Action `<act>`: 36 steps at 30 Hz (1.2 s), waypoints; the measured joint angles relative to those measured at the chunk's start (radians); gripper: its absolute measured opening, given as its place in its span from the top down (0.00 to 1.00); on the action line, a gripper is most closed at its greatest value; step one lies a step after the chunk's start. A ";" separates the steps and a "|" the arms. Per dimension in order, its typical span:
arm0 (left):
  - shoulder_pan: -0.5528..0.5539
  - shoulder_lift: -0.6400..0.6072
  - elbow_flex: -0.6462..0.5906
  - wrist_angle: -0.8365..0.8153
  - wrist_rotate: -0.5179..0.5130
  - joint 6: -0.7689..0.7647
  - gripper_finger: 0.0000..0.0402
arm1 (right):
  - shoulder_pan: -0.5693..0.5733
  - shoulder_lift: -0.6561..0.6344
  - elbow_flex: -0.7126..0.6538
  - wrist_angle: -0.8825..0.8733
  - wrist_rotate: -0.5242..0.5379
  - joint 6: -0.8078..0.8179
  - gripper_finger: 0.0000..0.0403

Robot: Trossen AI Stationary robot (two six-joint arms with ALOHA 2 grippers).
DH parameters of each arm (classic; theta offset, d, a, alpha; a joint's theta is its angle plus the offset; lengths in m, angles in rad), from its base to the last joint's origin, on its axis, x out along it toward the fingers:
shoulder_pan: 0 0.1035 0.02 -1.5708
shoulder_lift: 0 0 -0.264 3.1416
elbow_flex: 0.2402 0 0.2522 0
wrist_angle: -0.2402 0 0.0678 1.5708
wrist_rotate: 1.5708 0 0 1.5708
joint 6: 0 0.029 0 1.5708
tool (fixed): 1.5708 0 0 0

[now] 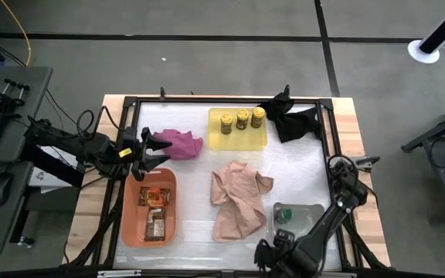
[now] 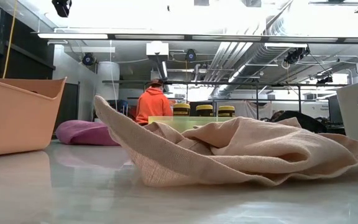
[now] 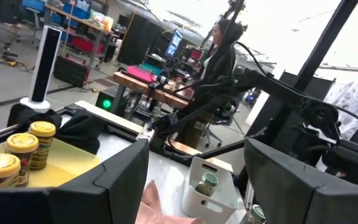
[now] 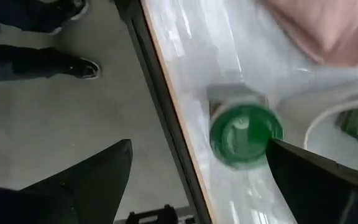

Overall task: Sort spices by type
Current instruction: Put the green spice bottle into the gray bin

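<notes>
My right fingers [image 4: 194, 180] hung apart over a green-lidded jar [image 4: 246, 135] beside its tray [image 1: 313, 210], my left fingers [image 1: 154, 151] also apart.

I see three yellow-lidded jars [image 1: 242, 119] upright in a row in the yellow tray, brown-orange packets [image 1: 154, 208] flat in the orange tray, one green-lidded jar [image 4: 245, 135] by the tabletop edge.

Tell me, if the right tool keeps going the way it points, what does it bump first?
Probably the green-lidded jar. The right tool is open and aimed down at it, beside the clear tray. How far off the jar is, I can't tell.
</notes>
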 joint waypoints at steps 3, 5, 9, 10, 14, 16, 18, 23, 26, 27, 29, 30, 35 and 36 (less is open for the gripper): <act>0.000 0.000 0.000 0.000 0.000 0.000 0.38 | 0.008 0.007 -0.001 -0.033 0.028 0.049 0.10; 0.000 0.000 0.000 0.000 0.000 0.000 0.38 | 0.005 0.007 -0.001 -0.061 0.068 0.074 0.10; 0.000 0.000 0.000 0.000 0.000 0.000 0.38 | 0.004 0.009 -0.002 -0.086 0.088 0.064 0.10; 0.000 0.000 0.000 0.000 0.000 0.000 0.38 | 0.003 0.010 -0.002 -0.082 0.088 0.057 0.10; 0.000 0.000 0.000 -0.002 0.000 -0.001 0.38 | 0.001 0.024 -0.002 -0.073 0.075 0.021 0.10; 0.000 0.000 0.000 -0.002 0.000 0.000 0.38 | 0.001 0.038 -0.002 -0.082 0.075 0.016 0.10; 0.000 0.000 0.000 -0.002 0.000 -0.001 0.38 | 0.001 0.053 -0.002 -0.081 0.075 0.017 0.10; 0.000 0.000 0.000 -0.003 0.000 -0.001 0.38 | -0.001 0.077 -0.002 -0.076 0.072 0.036 0.14; 0.000 0.000 0.000 -0.003 0.000 -0.001 0.38 | -0.001 0.076 -0.003 -0.076 0.072 0.047 0.18; 0.000 0.000 0.000 -0.003 0.000 -0.001 0.38 | -0.001 0.076 -0.003 -0.077 0.071 0.047 0.19; 0.000 0.000 0.000 -0.003 0.000 -0.001 0.38 | -0.001 0.076 -0.003 -0.078 0.062 0.045 0.24; 0.000 0.000 0.000 -0.003 0.000 -0.001 0.38 | -0.001 0.076 -0.003 -0.078 0.055 0.040 0.26; 0.000 0.000 0.000 -0.003 0.000 -0.001 0.38 | -0.006 0.076 -0.003 -0.077 0.053 0.019 0.41; 0.000 0.000 0.000 -0.003 0.000 -0.001 0.38 | -0.006 0.076 -0.003 -0.077 0.053 0.019 0.45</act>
